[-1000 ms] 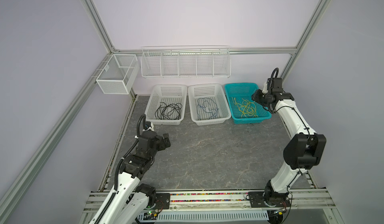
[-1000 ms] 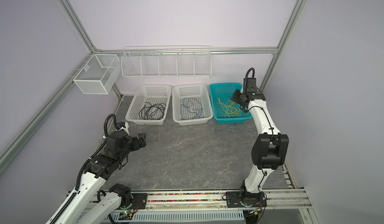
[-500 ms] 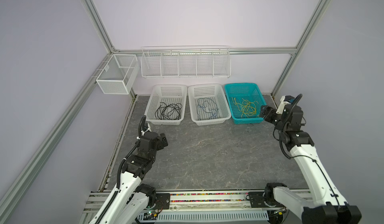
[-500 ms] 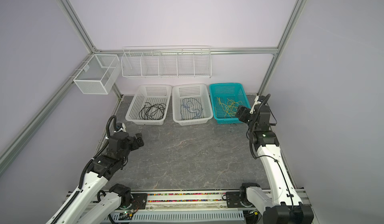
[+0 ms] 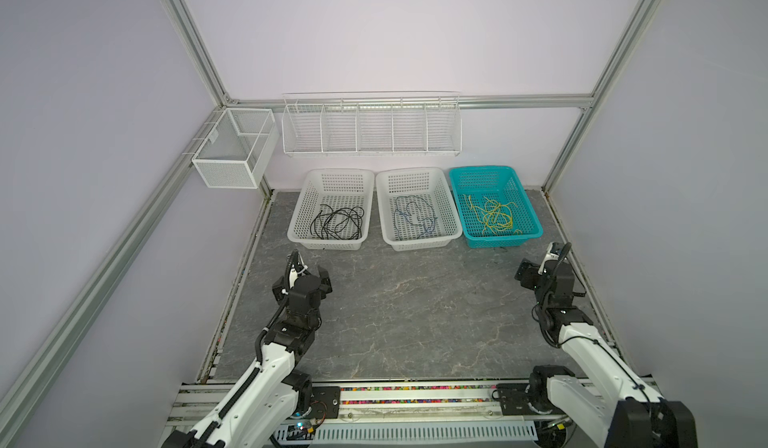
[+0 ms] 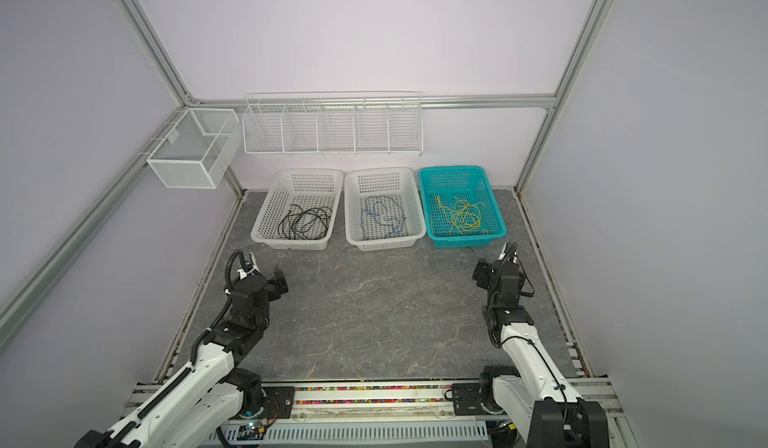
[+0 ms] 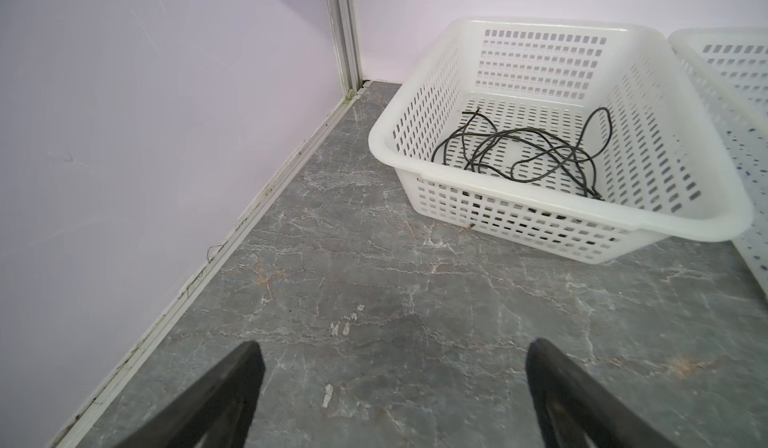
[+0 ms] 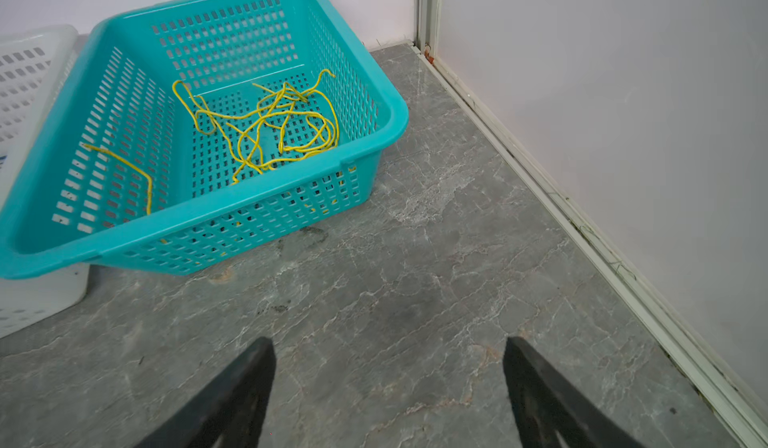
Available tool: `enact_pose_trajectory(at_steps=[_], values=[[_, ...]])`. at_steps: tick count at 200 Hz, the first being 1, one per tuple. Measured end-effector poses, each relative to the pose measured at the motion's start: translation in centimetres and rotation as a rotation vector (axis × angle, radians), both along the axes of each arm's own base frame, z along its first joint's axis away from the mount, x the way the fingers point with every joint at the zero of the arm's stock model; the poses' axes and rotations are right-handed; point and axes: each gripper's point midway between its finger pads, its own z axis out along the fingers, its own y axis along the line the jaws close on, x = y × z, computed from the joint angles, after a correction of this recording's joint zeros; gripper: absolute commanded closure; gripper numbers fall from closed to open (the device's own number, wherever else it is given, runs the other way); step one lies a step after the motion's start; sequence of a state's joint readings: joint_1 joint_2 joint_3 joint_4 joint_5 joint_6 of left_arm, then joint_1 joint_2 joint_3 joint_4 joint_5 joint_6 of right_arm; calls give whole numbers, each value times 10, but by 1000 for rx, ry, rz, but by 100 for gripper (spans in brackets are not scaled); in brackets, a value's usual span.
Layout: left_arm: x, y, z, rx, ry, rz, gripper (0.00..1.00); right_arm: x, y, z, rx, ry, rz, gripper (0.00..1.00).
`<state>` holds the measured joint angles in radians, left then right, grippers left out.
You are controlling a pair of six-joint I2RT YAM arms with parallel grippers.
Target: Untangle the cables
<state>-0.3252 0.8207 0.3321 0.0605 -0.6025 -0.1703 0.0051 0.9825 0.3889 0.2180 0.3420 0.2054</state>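
Black cables are contained in left white basket, blue cables in middle white basket, yellow cables in teal basket; left gripper and right gripper are spread wide, nothing held

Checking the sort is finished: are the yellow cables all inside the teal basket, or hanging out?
Inside. The yellow cables lie in a loose tangle on the floor of the teal basket; none crosses its rim.
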Motion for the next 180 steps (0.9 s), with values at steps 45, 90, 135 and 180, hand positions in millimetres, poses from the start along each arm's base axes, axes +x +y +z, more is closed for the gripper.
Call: enact_pose_trajectory(at_steps=[45, 90, 135, 180], values=[[19, 28, 1, -9, -53, 82, 1, 28, 3, -9, -54, -27, 46, 12], [41, 26, -21, 22, -26, 70, 1, 39, 2, -30, -83, -26, 58, 12], [62, 25, -35, 35, -33, 49, 0, 45, 3, -46, -99, -37, 70, 12], [80, 25, -57, 43, -21, 31, 0, 64, 16, -48, -107, -45, 156, 12]])
